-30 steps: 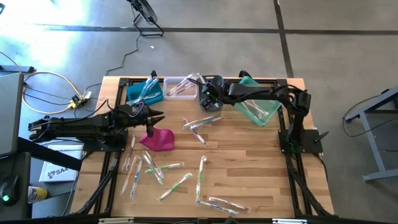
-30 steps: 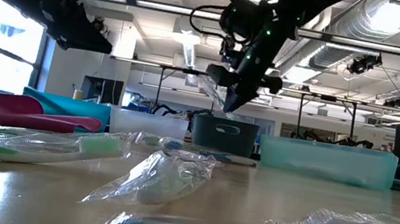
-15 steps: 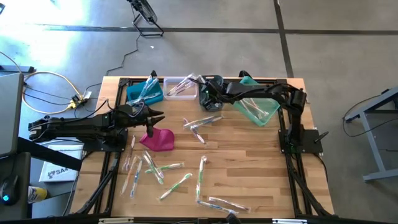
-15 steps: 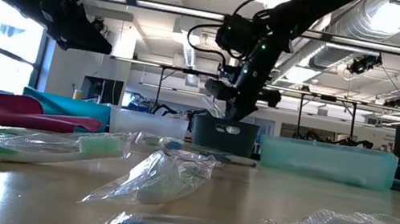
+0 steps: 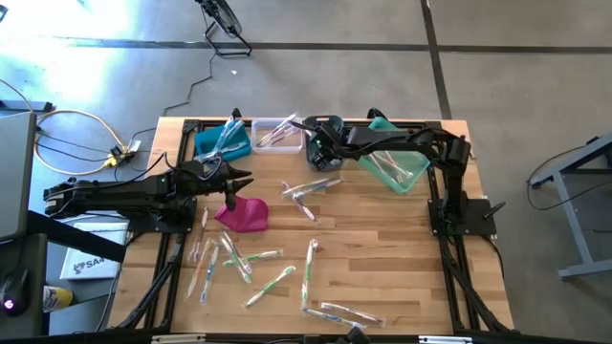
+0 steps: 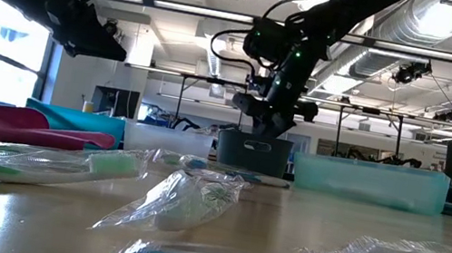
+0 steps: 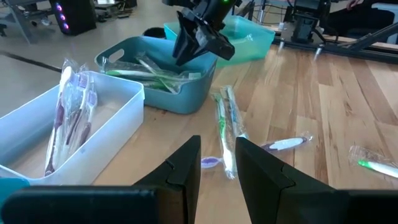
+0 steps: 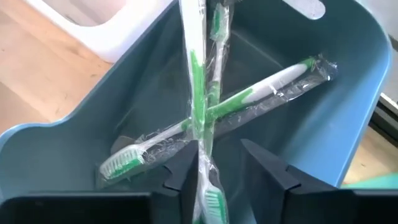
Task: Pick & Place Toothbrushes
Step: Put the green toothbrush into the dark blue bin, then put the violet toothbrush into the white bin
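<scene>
Right gripper [image 8: 214, 163] hangs over the grey bin [image 8: 93, 118], fingers parted, a wrapped green toothbrush [image 8: 198, 93] standing loose between them (more lie crossed below). Left gripper [image 5: 239, 178] hovers near the magenta pouch [image 5: 244, 214], slightly parted, empty. Other toothbrushes [image 5: 239, 258] scatter the tabletop [image 5: 382, 248].

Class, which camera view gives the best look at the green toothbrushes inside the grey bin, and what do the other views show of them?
The right wrist view: it looks straight into the grey bin and shows the wrapped green toothbrushes crossing. The left wrist view shows them from farther off. The high view hides them under the right gripper; the low view shows only the bin's wall.
</scene>
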`<state>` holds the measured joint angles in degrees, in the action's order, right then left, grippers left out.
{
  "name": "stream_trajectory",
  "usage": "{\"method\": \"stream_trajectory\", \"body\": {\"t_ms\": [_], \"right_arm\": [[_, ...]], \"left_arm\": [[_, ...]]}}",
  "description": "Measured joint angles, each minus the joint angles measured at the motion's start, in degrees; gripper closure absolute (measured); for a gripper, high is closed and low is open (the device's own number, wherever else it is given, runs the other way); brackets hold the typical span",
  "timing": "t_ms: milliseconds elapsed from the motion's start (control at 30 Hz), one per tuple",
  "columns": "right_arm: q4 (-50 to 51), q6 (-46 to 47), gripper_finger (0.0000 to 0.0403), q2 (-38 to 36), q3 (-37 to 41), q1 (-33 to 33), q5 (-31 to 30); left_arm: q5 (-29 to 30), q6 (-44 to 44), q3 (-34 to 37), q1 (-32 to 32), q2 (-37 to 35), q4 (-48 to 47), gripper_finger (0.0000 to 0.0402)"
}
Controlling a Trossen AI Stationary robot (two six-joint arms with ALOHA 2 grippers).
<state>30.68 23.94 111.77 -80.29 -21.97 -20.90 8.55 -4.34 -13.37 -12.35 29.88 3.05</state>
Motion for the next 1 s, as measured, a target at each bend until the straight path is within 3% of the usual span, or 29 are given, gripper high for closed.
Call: {"method": "stream_trajectory", "body": {"t_ms": [200,600,1000], "right_arm": [[0.06,-1.24,0.0272,-1.53,0.00,0.51,-0.06],[-0.13,-3.21,0.0331,-8.40,0.00,3.63,0.45],[-3.30,-8.90,0.0342,-8.92,0.00,6.70,6.11]], "left_arm": [[0.01,0.00,0.00,-0.01,0.01,-0.02,0.0307],[0.23,0.00,0.02,-0.01,-0.01,0.00,0.0307],[0.19,-0.02,0.04,0.01,0.00,-0.02,0.0307]]}}
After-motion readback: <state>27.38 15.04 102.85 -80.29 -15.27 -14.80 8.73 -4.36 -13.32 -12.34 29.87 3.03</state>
